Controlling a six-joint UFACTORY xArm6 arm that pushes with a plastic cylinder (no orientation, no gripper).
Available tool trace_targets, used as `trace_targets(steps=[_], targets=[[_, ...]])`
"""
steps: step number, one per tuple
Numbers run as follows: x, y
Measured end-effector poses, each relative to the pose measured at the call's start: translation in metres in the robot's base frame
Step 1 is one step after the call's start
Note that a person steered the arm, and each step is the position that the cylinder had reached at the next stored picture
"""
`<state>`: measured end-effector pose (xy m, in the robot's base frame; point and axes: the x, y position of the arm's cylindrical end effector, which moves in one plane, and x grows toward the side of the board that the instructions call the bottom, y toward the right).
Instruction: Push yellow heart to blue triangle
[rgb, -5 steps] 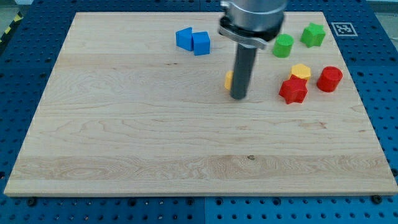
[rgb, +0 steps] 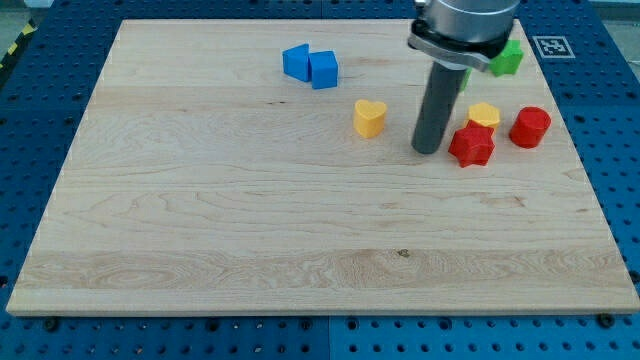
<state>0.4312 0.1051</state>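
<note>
The arm's metal housing (rgb: 465, 25) runs off the view's top, so you only get its lower part. It sits right in front of the green block (rgb: 511, 58), hiding that one's left side, so can't call its shape. A second green sliver (rgb: 466, 76) peeks beside the rod (rgb: 433, 105), rest hidden.

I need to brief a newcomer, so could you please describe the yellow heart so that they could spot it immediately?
On the wooden board, look right of centre in the upper half, just left of my tip. The yellow heart stands alone there; the other yellow block sits among red blocks.
</note>
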Motion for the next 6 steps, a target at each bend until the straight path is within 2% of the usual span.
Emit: trace_targets(steps=[2,3,5,6], targets=[[-0.041,-0.086],[-0.043,-0.086],[-0.043,-0.014],[-0.057,-0.013]])
